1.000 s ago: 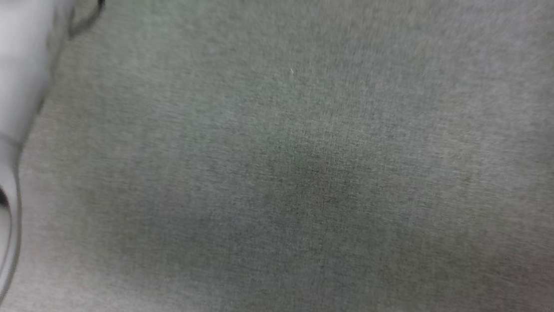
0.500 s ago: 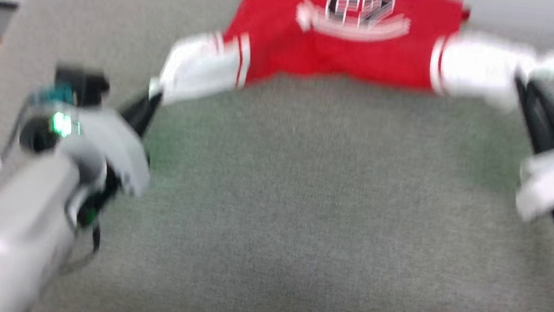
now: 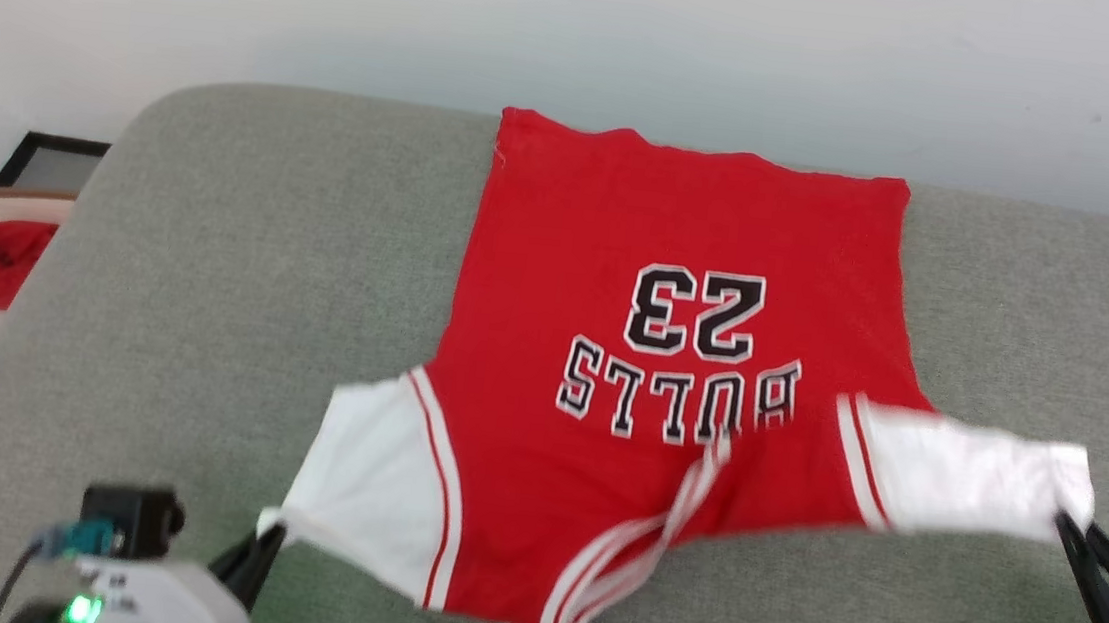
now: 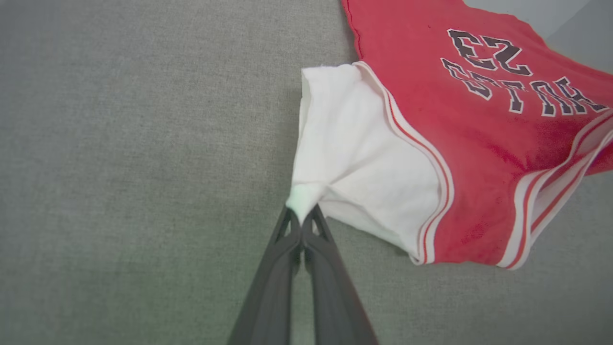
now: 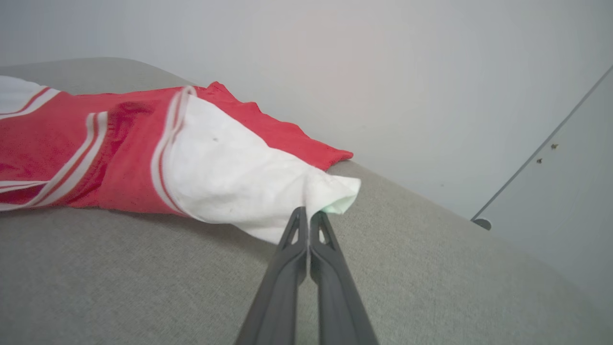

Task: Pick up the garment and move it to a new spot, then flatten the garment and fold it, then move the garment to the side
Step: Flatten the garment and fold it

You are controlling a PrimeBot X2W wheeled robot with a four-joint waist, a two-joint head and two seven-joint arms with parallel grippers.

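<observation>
Head view has swung up from bare grey table [image 3: 221,222] to the red shirt [image 3: 671,362], now spread across it, hem at the far edge, with the left gripper [image 3: 268,533] and right gripper [image 3: 1070,525] each holding a white sleeve tip in shut jaws, so flattening looks nearly done.

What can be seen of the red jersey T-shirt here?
The garment is a red jersey-style T-shirt of soft knit cloth, with white short sleeves, red-and-white striped trim, and black-and-white "BULLS 23" lettering facing up, upside down in the head view. It lies mostly spread on the grey surface, hem at the far edge, collar toward the robot and slightly bunched. The left gripper and right gripper are each shut on a sleeve tip, holding the sleeves slightly raised.
</observation>
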